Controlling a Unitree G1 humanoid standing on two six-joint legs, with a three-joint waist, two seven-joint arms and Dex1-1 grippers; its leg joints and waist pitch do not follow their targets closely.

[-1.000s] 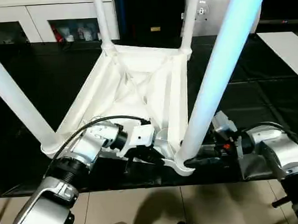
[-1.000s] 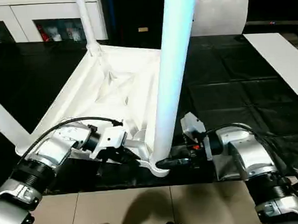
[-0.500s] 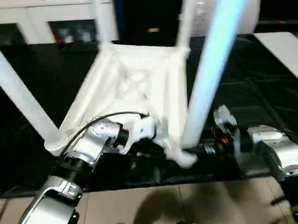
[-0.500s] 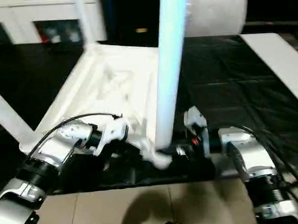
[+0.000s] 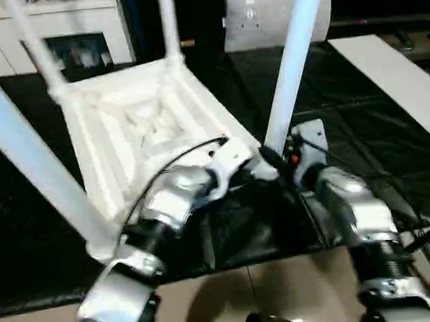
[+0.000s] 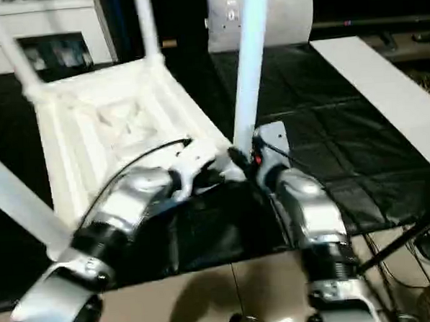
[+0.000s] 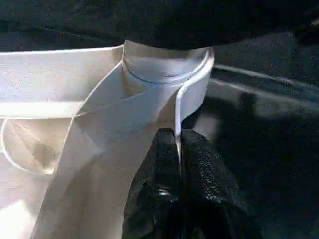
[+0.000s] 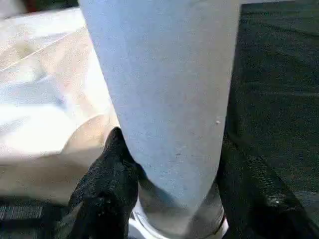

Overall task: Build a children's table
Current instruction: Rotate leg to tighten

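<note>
Now upside-down children's table on black mat, left gripper pinched tight on its corner rim, right gripper clasping near leg.

Robot test room fitted out like a home

A black sheet covers the table top above a floor of beige tiles; a white cabinet with glass doors lines the wall beyond, and cables trail alongside.

Both head views look down and forward at the upturned white plastic children's table; each wrist view sits close against its near corner socket.
</note>
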